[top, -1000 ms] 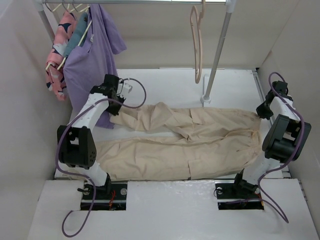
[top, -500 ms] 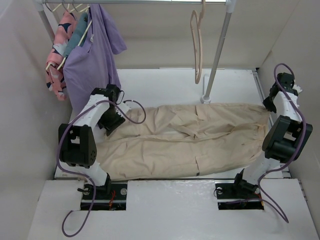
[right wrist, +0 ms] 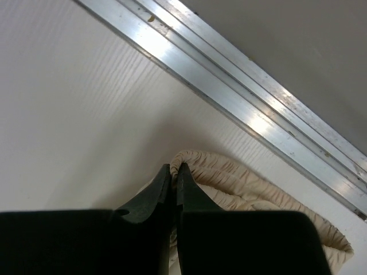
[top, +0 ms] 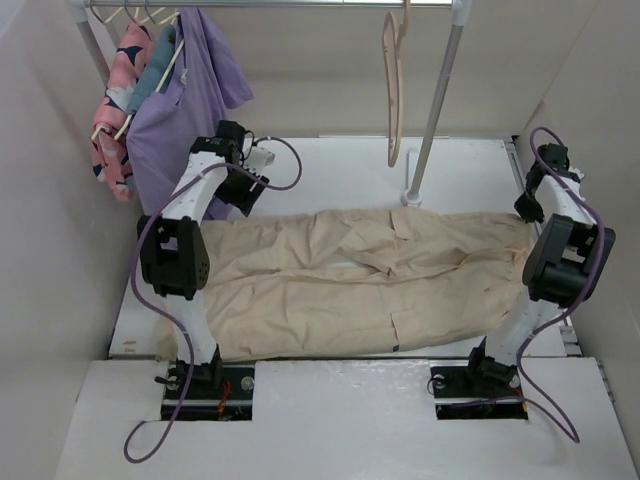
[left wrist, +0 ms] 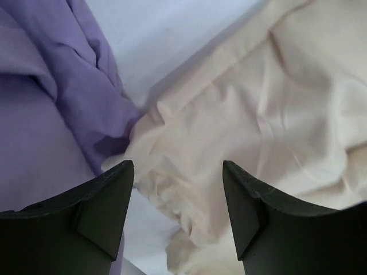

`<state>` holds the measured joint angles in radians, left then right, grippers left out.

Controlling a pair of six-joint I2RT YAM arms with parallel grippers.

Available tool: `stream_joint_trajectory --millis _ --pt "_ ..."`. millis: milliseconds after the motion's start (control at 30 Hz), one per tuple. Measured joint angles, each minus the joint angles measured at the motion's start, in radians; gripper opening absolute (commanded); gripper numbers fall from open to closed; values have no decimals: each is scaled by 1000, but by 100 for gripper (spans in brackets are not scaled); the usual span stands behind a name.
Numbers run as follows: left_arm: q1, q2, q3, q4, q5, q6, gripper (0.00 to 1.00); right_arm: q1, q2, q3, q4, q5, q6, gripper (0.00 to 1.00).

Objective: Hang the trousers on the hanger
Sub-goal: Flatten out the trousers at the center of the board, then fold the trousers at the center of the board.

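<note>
**Garment position.** The large cream-beige cloth trousers point(top: 370, 275) lie flat and wrinkled across the white tabletop point(top: 340, 165). The two legs run side by side from left to right between the two arms. The left end of the cloth reaches the hem of the hanging purple shirt point(top: 180, 120). The right end reaches the right edge of the tabletop.

**Hanger position.** The thin pale beige-pink looped clothes hanger point(top: 393, 90) hangs by its hook from the horizontal metal rail point(top: 300, 4). It sits just left of the upright metal pole point(top: 435, 110). It carries nothing and is well apart from the trousers.

**Left gripper.** The left gripper point(top: 245, 188) hovers over the far left corner of the trousers. In the wrist view its black fingers point(left wrist: 109, 200) stand wide apart with nothing between them. Below the left gripper point(left wrist: 176, 169) the crumpled cloth edge lies against the purple shirt point(left wrist: 46, 86).

**Right gripper.** The right gripper point(top: 528, 205) is at the far right end of the trousers. In the wrist view its fingers point(right wrist: 157, 192) are pressed together, and the right gripper point(right wrist: 173, 167) is closed on a gathered, ribbed edge of the trousers point(right wrist: 241, 186). The cloth bunches beside the tips. A grooved aluminium strip point(right wrist: 241, 103) runs diagonally just beyond.

**Other items.** A pink patterned garment point(top: 115, 100) hangs at the left end of the rail, beside the purple shirt.
</note>
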<state>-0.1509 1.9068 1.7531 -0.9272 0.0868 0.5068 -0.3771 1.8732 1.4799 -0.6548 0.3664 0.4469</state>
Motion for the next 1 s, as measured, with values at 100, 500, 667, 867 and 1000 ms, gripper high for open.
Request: stream_joint_trajectory --millis 100,500,667,867,1000 --pt "3 99 3 26 -44 -24 60 10 24 27 0 -6 -9 0" --pt "92 181 -23 82 -188 -18 61 -2 72 91 1 -38 -18 0" --pt "122 191 -91 80 -204 -5 57 -2 72 91 1 -37 -22 0" --pt "135 202 -106 59 -181 6 0 -2 72 91 1 -38 -25 0" --pt "134 201 -99 38 -166 14 0 -2 72 91 1 -39 -25 0"
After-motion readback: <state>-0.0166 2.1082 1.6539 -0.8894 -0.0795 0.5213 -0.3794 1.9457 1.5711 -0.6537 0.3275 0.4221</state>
